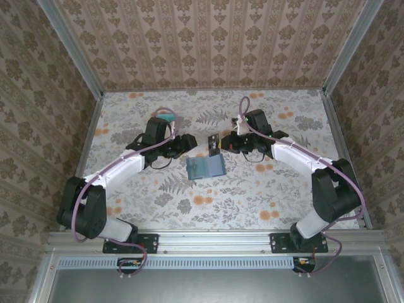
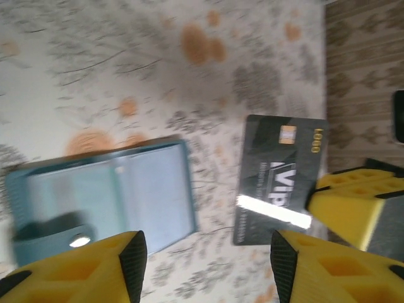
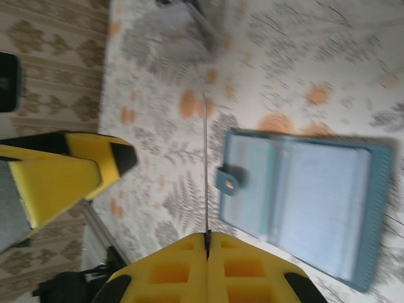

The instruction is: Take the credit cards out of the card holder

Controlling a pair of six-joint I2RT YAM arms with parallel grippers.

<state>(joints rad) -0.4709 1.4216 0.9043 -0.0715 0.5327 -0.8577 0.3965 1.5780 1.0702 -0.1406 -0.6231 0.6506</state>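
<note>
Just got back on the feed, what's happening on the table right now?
The right claw is shut on a dark card, holding it just beside the card holder. The holder lies open and flat on the floral table. The left claw is open near the holder, gripping nothing.

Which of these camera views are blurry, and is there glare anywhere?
Top external view: sharp and evenly lit, the card holder crisp. Left wrist view: motion-blurred, with a bright glare stripe across the dark credit card. Right wrist view: smeared too, the card holder's edges soft, the credit card a thin edge-on line in the right gripper.
</note>
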